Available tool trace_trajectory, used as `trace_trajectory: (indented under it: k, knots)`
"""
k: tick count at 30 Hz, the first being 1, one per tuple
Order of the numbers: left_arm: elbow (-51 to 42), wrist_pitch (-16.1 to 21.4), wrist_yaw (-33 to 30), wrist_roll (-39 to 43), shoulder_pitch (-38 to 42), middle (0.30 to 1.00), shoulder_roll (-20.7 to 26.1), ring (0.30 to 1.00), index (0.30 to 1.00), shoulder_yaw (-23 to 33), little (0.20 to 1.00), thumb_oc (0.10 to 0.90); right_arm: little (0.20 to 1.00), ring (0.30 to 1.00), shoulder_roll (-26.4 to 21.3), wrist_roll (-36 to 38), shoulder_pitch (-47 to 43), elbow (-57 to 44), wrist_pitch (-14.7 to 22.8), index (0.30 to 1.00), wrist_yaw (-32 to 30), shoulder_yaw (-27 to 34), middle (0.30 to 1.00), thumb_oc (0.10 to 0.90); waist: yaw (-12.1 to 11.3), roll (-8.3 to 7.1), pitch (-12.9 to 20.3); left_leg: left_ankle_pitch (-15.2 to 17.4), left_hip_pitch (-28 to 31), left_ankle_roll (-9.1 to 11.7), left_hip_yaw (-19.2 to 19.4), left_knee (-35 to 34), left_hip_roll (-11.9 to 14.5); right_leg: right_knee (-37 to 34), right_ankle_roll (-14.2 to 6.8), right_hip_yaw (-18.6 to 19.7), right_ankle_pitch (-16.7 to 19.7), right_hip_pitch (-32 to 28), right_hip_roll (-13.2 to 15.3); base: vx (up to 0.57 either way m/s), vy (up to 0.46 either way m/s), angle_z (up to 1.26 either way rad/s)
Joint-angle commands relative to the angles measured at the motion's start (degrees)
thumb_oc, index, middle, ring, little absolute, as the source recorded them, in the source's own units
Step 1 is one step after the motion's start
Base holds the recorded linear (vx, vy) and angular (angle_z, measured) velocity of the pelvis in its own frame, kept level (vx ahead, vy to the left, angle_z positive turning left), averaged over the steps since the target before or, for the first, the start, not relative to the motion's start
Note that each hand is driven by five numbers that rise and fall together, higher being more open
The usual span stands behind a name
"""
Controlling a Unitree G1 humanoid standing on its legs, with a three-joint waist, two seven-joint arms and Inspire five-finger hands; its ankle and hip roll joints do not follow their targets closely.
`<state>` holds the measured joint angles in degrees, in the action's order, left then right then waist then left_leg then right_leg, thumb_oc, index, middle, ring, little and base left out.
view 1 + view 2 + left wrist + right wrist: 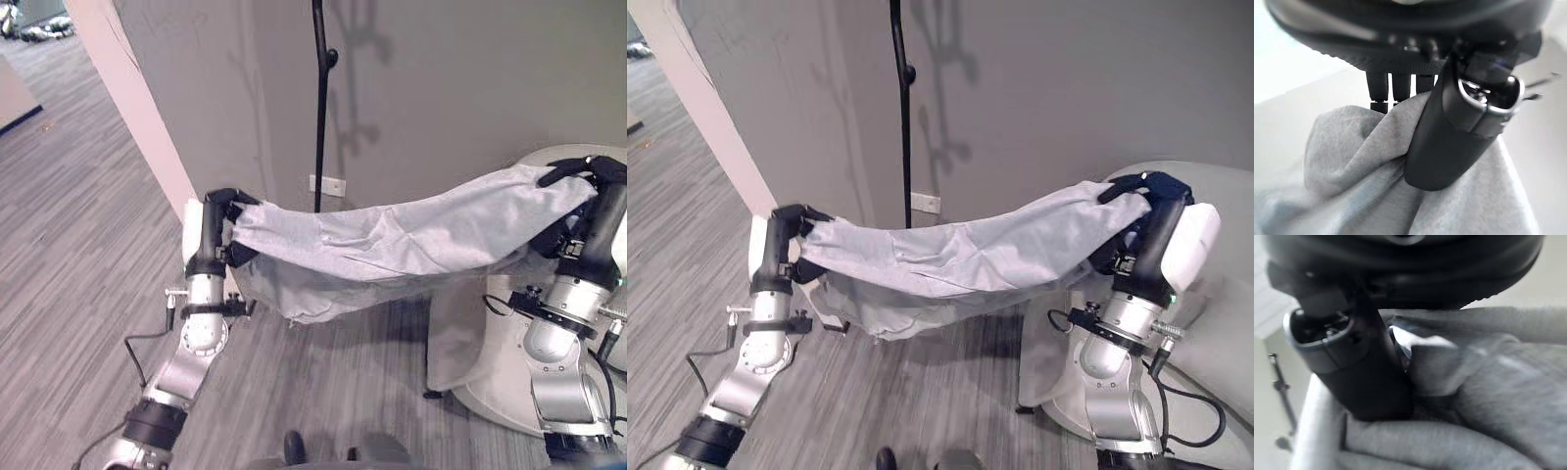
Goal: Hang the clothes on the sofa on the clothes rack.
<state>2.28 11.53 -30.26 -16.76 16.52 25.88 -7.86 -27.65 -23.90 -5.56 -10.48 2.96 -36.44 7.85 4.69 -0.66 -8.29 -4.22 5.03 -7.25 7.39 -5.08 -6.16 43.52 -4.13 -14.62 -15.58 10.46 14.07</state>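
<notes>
shirt (392, 245) hangs between the left hand (227, 211) and right hand (578, 174), both pinching it; lift it level toward the rack (320, 108) at 12 o'clock.

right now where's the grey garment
The grey garment hangs stretched between the left hand and right hand, in front of the black rack pole and grey wall.

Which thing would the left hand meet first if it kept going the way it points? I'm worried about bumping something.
Probably the grey wall. The left hand, shut on the garment, points up and forward toward it. The rack pole stands off to its right, so likely missed, though depth is unclear.
</notes>
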Motion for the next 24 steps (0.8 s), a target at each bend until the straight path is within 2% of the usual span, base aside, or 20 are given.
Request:
trace_trajectory:
  k: [1,2,3,4,5,7,10,12,13,15,16,17,18,19,20,21,23,24]
  knots:
    - [1.8,2.6,-8.7,-6.4,18.6,0.300,7.0,0.300,0.300,2.8,0.300,0.400,0.300,0.300,-10.4,1.6,-16.8,8.7,2.4,0.300,-3.2,0.3,0.300,0.400,-2.3,0.30,5.5,8.1,1.6,4.5,-0.4,0.1,2.6,-25.9,-0.4,1.6,9.9,-4.8,-7.4,0.13,-0.123,0.36]
    - [2.7,2.7,-9.2,-6.5,19.8,0.300,7.0,0.300,0.300,2.5,0.300,0.400,0.300,0.300,-10.8,1.8,-17.8,9.6,2.7,0.300,-3.5,0.2,0.300,0.400,-2.5,0.68,5.0,7.9,1.4,4.6,-0.2,0.1,3.1,-27.5,-0.1,1.4,10.9,-5.4,-8.1,0.14,-0.149,0.27]
    - [4.8,1.9,-9.8,-7.5,23.2,0.300,7.8,0.300,0.300,1.3,0.300,0.400,0.300,0.300,-12.6,2.2,-19.9,10.8,2.4,0.300,-4.0,-0.6,0.300,0.400,-2.2,0.56,5.5,8.3,2.0,5.1,-0.2,0.1,3.0,-33.5,-1.1,2.9,11.6,-5.3,-9.3,0.10,-0.107,0.18]
    - [7.5,1.6,-10.5,-8.6,26.5,0.300,8.5,0.300,0.300,-0.4,0.300,0.400,0.300,0.300,-14.7,2.3,-22.7,12.8,2.0,0.300,-4.7,-1.8,0.300,0.400,-2.3,0.71,5.4,8.4,2.2,5.4,0.0,0.1,3.3,-38.7,-1.8,3.8,14.2,-5.8,-10.2,0.18,-0.154,0.19]
    - [9.3,0.9,-10.7,-9.4,29.3,0.300,9.5,0.300,0.300,-1.5,0.300,0.400,0.300,0.300,-17.0,1.7,-24.4,13.5,1.1,0.300,-4.9,-1.7,0.300,0.400,-2.0,0.56,5.6,8.6,2.7,5.6,-0.2,0.1,3.2,-41.7,-2.1,5.4,15.2,-6.8,-10.7,0.20,-0.149,0.29]
    - [11.8,0.3,-11.2,-8.7,33.2,0.300,10.6,0.300,0.300,-2.4,0.300,0.400,0.300,0.300,-20.3,0.6,-28.4,15.3,-0.3,0.300,-5.3,-2.7,0.300,0.400,-2.3,0.18,6.3,9.2,4.0,5.9,-0.2,0.1,3.4,-43.5,-2.0,6.2,16.2,-9.0,-11.2,0.27,-0.171,0.47]
    - [14.6,-0.3,-11.6,-8.6,38.8,0.300,13.2,0.300,0.300,-4.7,0.300,0.400,0.300,0.300,-25.1,0.1,-34.3,17.4,-0.6,0.300,-5.4,-5.0,0.300,0.400,-2.7,-0.20,8.3,10.3,5.3,6.9,-0.7,0.7,4.1,-46.3,-1.6,4.9,16.2,-12.7,-11.9,0.33,-0.239,0.21]
    - [18.8,-1.4,-12.2,-7.6,44.2,0.300,15.8,0.300,0.300,-7.2,0.300,0.400,0.300,0.300,-29.5,0.2,-39.4,19.4,-0.5,0.300,-5.1,-8.1,0.300,0.400,-2.9,-1.09,8.7,11.5,3.8,8.3,-1.3,7.2,4.8,-47.9,-1.0,3.7,15.3,-15.6,-12.3,0.25,-0.265,0.21]
    - [19.4,-1.3,-12.4,-7.4,44.9,0.300,15.8,0.300,0.300,-7.5,0.300,0.400,0.300,0.300,-29.7,0.4,-40.1,19.9,-0.5,0.300,-5.2,-8.4,0.300,0.400,-2.8,-1.12,8.4,11.9,3.3,8.4,-1.4,8.2,4.9,-48.1,-0.9,3.5,15.3,-15.7,-12.3,0.09,-0.159,0.23]
    - [23.2,-2.0,-12.5,-6.7,49.7,0.300,17.8,0.300,0.300,-10.5,0.300,0.400,0.300,0.300,-33.8,0.8,-44.8,23.1,-0.8,0.300,-5.0,-11.8,0.300,0.400,-3.1,-2.17,7.8,10.1,0.4,10.4,-1.0,16.4,5.4,-48.5,-0.1,2.6,14.9,-17.5,-12.1,0.09,-0.190,0.20]
    - [27.2,-2.5,-12.4,-5.8,53.2,0.300,19.2,0.300,0.300,-12.9,0.300,0.400,0.300,0.300,-36.0,1.2,-49.4,26.7,-0.8,0.300,-4.9,-15.7,0.300,0.400,-3.2,-2.66,6.7,8.8,-2.2,11.7,-0.4,22.9,6.5,-48.5,0.6,1.6,14.3,-18.3,-12.2,0.06,-0.159,0.20]
    - [27.5,-2.4,-12.5,-5.7,53.5,0.300,19.2,0.300,0.300,-13.0,0.300,0.400,0.300,0.300,-36.1,1.3,-50.2,27.1,-0.7,0.300,-5.0,-16.3,0.300,0.400,-3.0,-2.51,6.5,9.1,-2.6,11.8,-0.5,23.6,6.7,-48.5,0.7,1.5,14.3,-18.3,-12.4,0.05,-0.221,0.13]
    - [32.9,-3.0,-12.6,-3.8,57.0,0.300,20.9,0.300,0.300,-15.7,0.300,0.400,0.300,0.300,-38.0,2.8,-55.8,32.6,-0.5,0.300,-4.2,-21.9,0.300,0.400,-3.1,-3.26,5.8,6.1,-5.2,12.8,2.7,30.6,9.5,-48.5,1.4,0.6,13.2,-19.7,-12.6,0.06,-0.183,0.15]
    - [35.0,-3.6,-12.3,-3.3,58.2,0.300,21.4,0.300,0.300,-16.7,0.300,0.400,0.300,0.300,-38.0,4.1,-57.9,34.5,-0.4,0.300,-3.7,-23.6,0.300,0.400,-2.9,-3.41,5.7,5.6,-5.9,12.8,4.6,31.2,10.8,-48.5,1.6,0.1,12.8,-20.1,-12.7,0.06,-0.184,0.05]
    - [35.5,-3.4,-12.4,-3.1,58.7,0.300,21.6,0.300,0.300,-16.8,0.300,0.400,0.300,0.300,-37.9,4.4,-59.2,35.2,-0.2,0.300,-3.8,-24.6,0.300,0.400,-2.9,-3.27,5.5,5.7,-6.0,12.8,4.7,31.5,11.0,-48.5,1.6,0.2,12.8,-20.0,-12.8,0.07,-0.108,0.01]
    - [41.5,-3.8,-10.8,-1.0,62.6,0.300,22.7,0.300,0.300,-20.4,0.300,0.400,0.300,0.300,-37.7,7.1,-65.2,40.9,0.3,0.300,-2.2,-31.0,0.300,0.400,-2.8,-3.33,5.6,7.2,-7.3,12.0,7.6,29.5,11.7,-48.5,1.6,0.2,12.5,-20.1,-12.5,0.09,-0.052,0.02]
    - [45.4,-3.8,-9.7,0.3,64.4,0.300,24.0,0.300,0.300,-22.9,0.300,0.400,0.300,0.300,-36.8,8.0,-68.6,44.6,1.0,0.300,-0.5,-36.2,0.300,0.400,-3.0,-3.10,6.1,9.6,-7.6,10.4,7.3,22.4,9.5,-48.5,1.1,0.5,12.6,-19.5,-11.8,0.12,0.005,0.00]
    - [47.6,-3.9,-8.5,1.2,64.8,0.300,24.2,0.300,0.300,-24.1,0.300,0.400,0.300,0.300,-36.1,8.5,-70.2,47.5,1.3,0.300,0.4,-38.9,0.300,0.400,-3.6,-2.58,6.3,8.2,-8.2,10.6,4.6,16.3,7.9,-48.5,1.0,1.1,12.4,-19.5,-12.3,0.13,0.045,-0.08]
